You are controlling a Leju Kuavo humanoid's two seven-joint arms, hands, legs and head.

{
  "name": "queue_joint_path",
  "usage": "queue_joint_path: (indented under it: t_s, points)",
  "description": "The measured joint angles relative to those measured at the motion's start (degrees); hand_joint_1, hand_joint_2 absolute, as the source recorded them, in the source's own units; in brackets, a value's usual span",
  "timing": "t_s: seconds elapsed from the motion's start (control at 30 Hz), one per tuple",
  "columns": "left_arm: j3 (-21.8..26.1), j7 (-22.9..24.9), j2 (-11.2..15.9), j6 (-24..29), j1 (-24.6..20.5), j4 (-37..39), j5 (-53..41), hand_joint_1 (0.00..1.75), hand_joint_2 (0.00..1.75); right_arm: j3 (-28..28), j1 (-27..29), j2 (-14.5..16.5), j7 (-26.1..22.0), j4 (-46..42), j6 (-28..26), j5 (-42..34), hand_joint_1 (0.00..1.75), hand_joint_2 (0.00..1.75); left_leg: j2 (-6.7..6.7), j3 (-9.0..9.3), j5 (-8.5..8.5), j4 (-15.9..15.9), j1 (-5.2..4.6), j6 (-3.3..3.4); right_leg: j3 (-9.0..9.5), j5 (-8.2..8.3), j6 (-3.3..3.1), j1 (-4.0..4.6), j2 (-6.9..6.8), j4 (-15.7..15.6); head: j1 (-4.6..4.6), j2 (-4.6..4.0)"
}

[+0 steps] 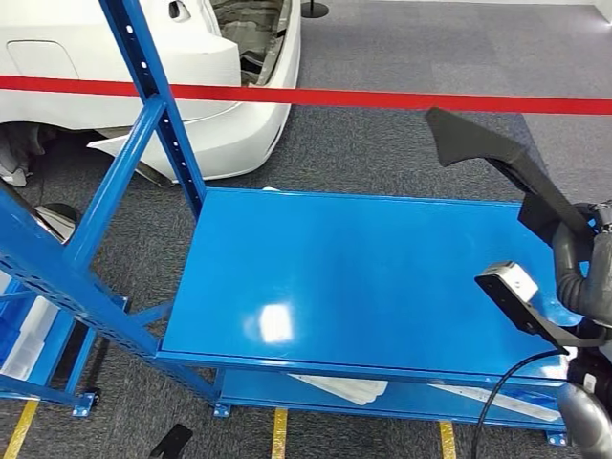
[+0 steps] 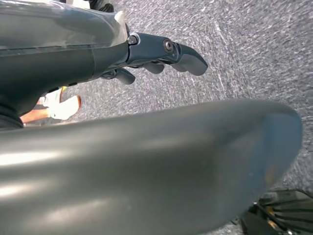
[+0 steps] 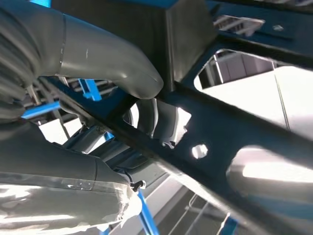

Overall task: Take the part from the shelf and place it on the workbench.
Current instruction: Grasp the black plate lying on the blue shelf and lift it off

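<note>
A: Pictured at the right of the head view: clasping the black part (image 1: pixel 498 153) in the right hand (image 1: pixel 588 277), thumb and fingers wrapped round its lower end, holding it up in the air over the right end of the blue counter (image 1: pixel 360 258)

B: And on the other side?

A: Hanging low over the grey carpet (image 2: pixel 251 49), carrying nothing in the left hand (image 2: pixel 162 54), fingers stretched out and loosely apart

B: Off the shelf already, then?

A: Judged so. Lifted clear of the blue shelf rack (image 1: pixel 155 105) at left, touching no surface. Left to do: lowering onto the glossy top, setting down, letting go

B: Anything in the way of the drop?

A: By the look of it, an open path straight down. Worth watching: the long angled arm of the part, reaching up and away toward the red barrier tape (image 1: pixel 433 98), likely to make an awkward, uneven load and to touch down at one end first

B: And round about?

A: Beyond the tape, a white car (image 1: pixel 216 67) with its rear open. Under the counter top, flat white pieces (image 1: pixel 339 387) on the lower level. On the floor in front, yellow lines (image 1: pixel 279 435). In the left wrist view, a person's shoe (image 2: pixel 64 107) on the carpet, some way off from the hand
</note>
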Motion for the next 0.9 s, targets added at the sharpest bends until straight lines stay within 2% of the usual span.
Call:
queue_joint_path:
  t_s: [0.07,0.1,0.13,0.17,0.2,0.27,0.3,0.37,0.43,0.47,0.53,0.6,0.63,0.67,0.7,0.77,0.8,0.83,0.9]
  points:
    - [0.00,-0.03,-0.04,-0.01,-0.01,0.00,-0.17,0.00,1.75,-0.16,-0.27,-0.34,-0.13,-0.60,-0.01,-0.10,1.75,1.75,0.01,-3.16,-3.64,7.14,0.09,-0.36,-0.01,0.04,-0.34,-0.04,-0.09,-0.06,-0.03,-0.01]
    - [0.00,-0.08,-0.07,-0.02,0.02,0.00,-0.36,0.00,1.75,-0.23,-0.31,-0.59,-0.18,-0.90,-0.02,-0.31,1.75,1.75,0.01,-4.89,-5.01,10.86,0.12,-0.48,-0.01,0.02,-0.37,-0.01,-0.10,-0.04,-0.02,-0.01]
    - [0.00,-0.15,-0.09,-0.01,0.05,0.00,-0.62,0.00,1.75,-0.35,-0.37,-0.95,-0.33,-1.28,-0.01,-0.90,1.75,1.75,0.02,-5.99,-5.43,13.10,0.13,-0.52,0.00,0.00,-0.38,0.02,-0.09,-0.01,-0.02,-0.01]
    - [0.00,-0.25,-0.11,0.01,0.06,0.00,-0.90,0.00,1.75,-0.55,-0.46,-1.38,-0.57,-1.77,0.03,-1.93,1.75,1.75,0.02,-6.18,-4.81,13.28,0.12,-0.49,0.03,-0.03,-0.39,0.04,-0.07,0.03,-0.02,-0.01]
    - [0.00,-0.32,-0.13,0.03,0.05,0.00,-1.20,0.00,1.75,-0.88,-0.57,-1.85,-1.05,-2.44,0.15,-3.71,1.75,1.75,0.02,-5.23,-3.13,11.05,0.12,-0.35,0.10,-0.09,-0.35,0.05,-0.03,0.05,-0.02,-0.01]
    - [0.00,-0.45,-0.14,0.03,0.02,0.00,-1.69,0.00,1.75,-1.66,-0.66,-2.73,-2.62,-3.98,0.53,-8.86,1.75,1.75,0.03,-1.71,0.90,3.31,0.00,0.18,0.25,-0.32,-0.12,0.15,0.08,0.17,-0.01,-0.01]
    - [0.00,-0.48,-0.14,0.14,-0.01,0.00,-1.89,0.00,1.75,-2.03,-0.60,-3.09,-3.84,-4.78,0.90,-12.20,1.75,1.75,0.04,-0.23,2.09,0.02,-0.08,0.45,0.20,-0.44,0.07,0.24,0.13,0.28,0.01,-0.01]
    - [0.00,-0.39,-0.18,0.54,-0.05,0.00,-2.24,0.00,1.75,-2.68,-0.03,-3.50,-7.06,-6.17,1.95,-20.08,1.75,1.75,0.03,0.76,2.45,-2.49,-0.31,0.77,-0.07,-0.50,0.58,0.33,0.19,0.44,0.04,0.00]
    - [0.01,-0.09,-0.30,0.93,-0.02,0.00,-2.74,0.00,1.75,-3.37,1.28,-3.57,-11.34,-7.82,3.39,-29.57,1.75,1.75,-0.01,0.72,2.50,-2.78,-0.26,1.11,-0.21,-0.66,1.16,0.19,0.16,0.52,0.04,0.01]
    - [0.04,0.10,-0.33,1.05,-0.02,0.00,-2.98,0.00,1.75,-3.84,2.28,-3.39,-13.96,-8.94,4.30,-34.78,1.75,1.75,-0.03,0.77,2.57,-2.90,-0.13,1.36,-0.40,-1.27,1.45,0.12,0.15,1.16,0.08,0.01]
    - [0.13,0.51,-0.41,1.12,-0.16,0.00,-3.45,0.00,1.75,-4.91,4.65,-2.33,-19.85,-11.43,6.91,-45.89,1.75,1.75,-0.05,0.90,2.68,-3.10,0.20,1.81,-2.31,-4.17,2.00,-0.04,0.14,5.72,0.14,-0.01]
    - [0.28,0.85,-0.45,1.14,-0.30,0.00,-3.80,0.00,1.75,-5.50,6.83,-0.69,-24.71,-13.26,9.99,-54.97,1.75,1.75,-0.05,0.94,2.62,-3.09,0.25,1.98,-6.02,-7.60,2.41,-0.22,0.11,13.48,0.17,-0.01]
    - [0.38,0.96,-0.48,1.11,-0.32,0.00,-3.90,0.00,1.75,-5.57,7.76,0.12,-26.29,-13.93,11.61,-58.16,1.75,1.75,-0.04,0.96,2.58,-3.08,0.26,1.96,-7.49,-8.25,2.55,-0.32,0.10,16.21,0.16,-0.01]
    - [0.49,1.02,-0.49,1.10,-0.33,0.00,-3.99,0.00,1.75,-5.61,8.60,0.85,-27.48,-14.53,13.35,-60.79,1.75,1.75,-0.04,1.01,2.51,-3.07,0.28,1.92,-8.05,-7.80,2.65,-0.40,0.09,16.96,0.15,-0.01]
    - [0.60,1.04,-0.49,1.07,-0.35,0.00,-4.13,0.00,1.75,-5.65,9.35,1.59,-28.48,-15.08,15.46,-63.47,1.75,1.75,-0.05,1.13,2.42,-3.06,0.32,1.83,-7.43,-6.26,2.66,-0.46,0.08,15.30,0.15,-0.01]
    - [0.79,1.04,-0.49,1.01,-0.42,0.00,-4.71,0.00,1.75,-5.64,10.54,3.25,-30.38,-16.10,21.10,-69.52,1.75,1.75,-0.10,1.51,2.13,-3.05,0.34,1.48,-3.87,-2.12,2.53,-0.51,0.03,7.57,0.15,-0.01]
    - [0.85,1.04,-0.50,0.99,-0.48,0.00,-5.11,0.00,1.75,-5.53,11.13,4.14,-31.20,-16.50,24.06,-72.56,1.75,1.75,-0.14,1.66,1.97,-3.00,0.28,1.24,-2.20,-0.80,2.35,-0.42,0.04,4.03,0.14,0.00]
    - [0.89,1.03,-0.50,0.98,-0.51,0.00,-5.57,0.00,1.75,-5.26,11.80,5.18,-31.87,-16.83,26.94,-75.40,1.75,1.75,-0.16,1.74,1.84,-2.97,0.22,0.96,-1.18,-0.20,2.13,-0.30,0.05,1.88,0.12,0.00]
    - [0.89,1.02,-0.54,0.98,-0.59,0.00,-6.26,0.00,1.75,-4.36,13.28,7.25,-32.48,-17.17,30.81,-78.93,1.75,1.75,-0.16,1.82,1.72,-3.02,0.21,0.37,-0.78,-0.36,1.50,-0.01,0.16,0.95,0.07,0.01]
